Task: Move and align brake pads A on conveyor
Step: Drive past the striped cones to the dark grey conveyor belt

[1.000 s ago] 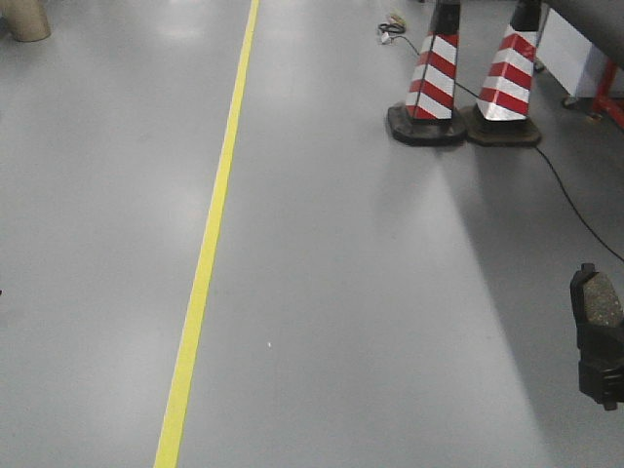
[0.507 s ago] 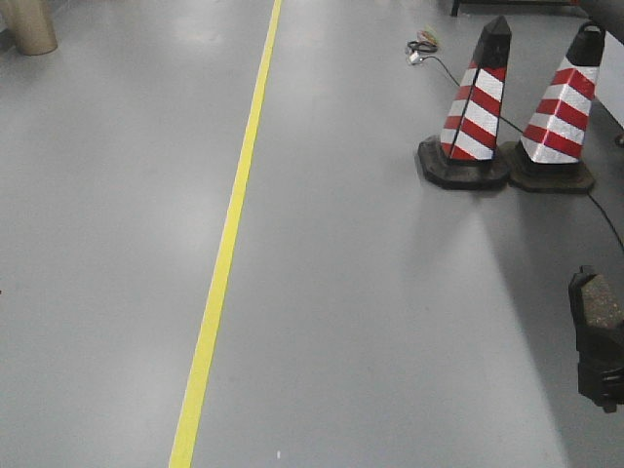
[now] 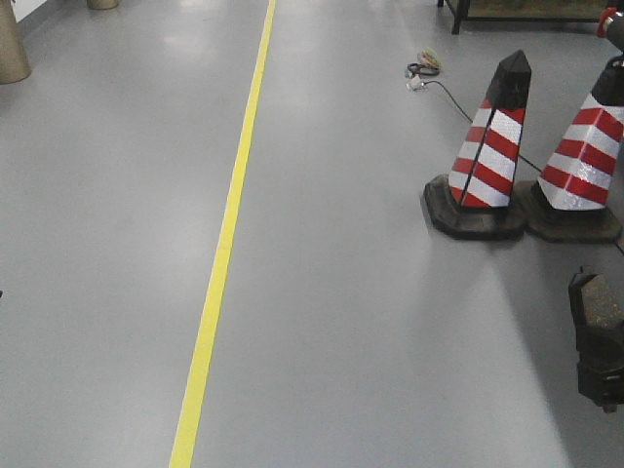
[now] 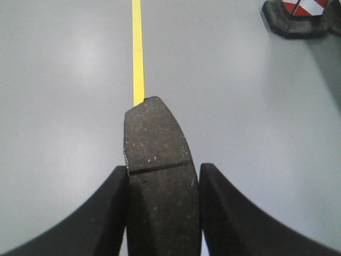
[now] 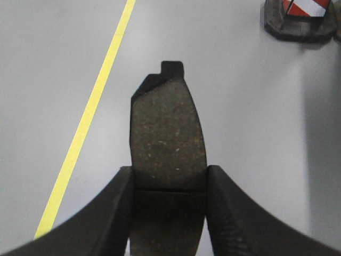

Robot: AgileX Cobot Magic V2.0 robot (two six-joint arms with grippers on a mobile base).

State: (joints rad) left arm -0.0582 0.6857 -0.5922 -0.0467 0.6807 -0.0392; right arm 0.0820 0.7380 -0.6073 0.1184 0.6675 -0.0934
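Each wrist view shows a dark grey brake pad clamped between black fingers. My left gripper [image 4: 163, 176] is shut on one brake pad [image 4: 157, 144], its centre groove showing just above the fingertips. My right gripper [image 5: 169, 178] is shut on another brake pad [image 5: 166, 133], whose backing-plate tab points away from me. In the front view the right gripper [image 3: 600, 361] and its pad [image 3: 595, 297] stand at the right edge, held above the grey floor. The conveyor is out of view.
Grey floor [image 3: 341, 322] with a yellow line [image 3: 219, 273] running away from me. Two red-and-white striped cones [image 3: 487, 156] [image 3: 585, 166] stand at the right on black bases, a black cable [image 3: 439, 83] trails behind them. A table leg [image 3: 456, 15] shows at the top.
The floor scene has slid down and towards me in the front view: the cones sit lower and farther right, and more floor shows beyond. Both pads stay held.
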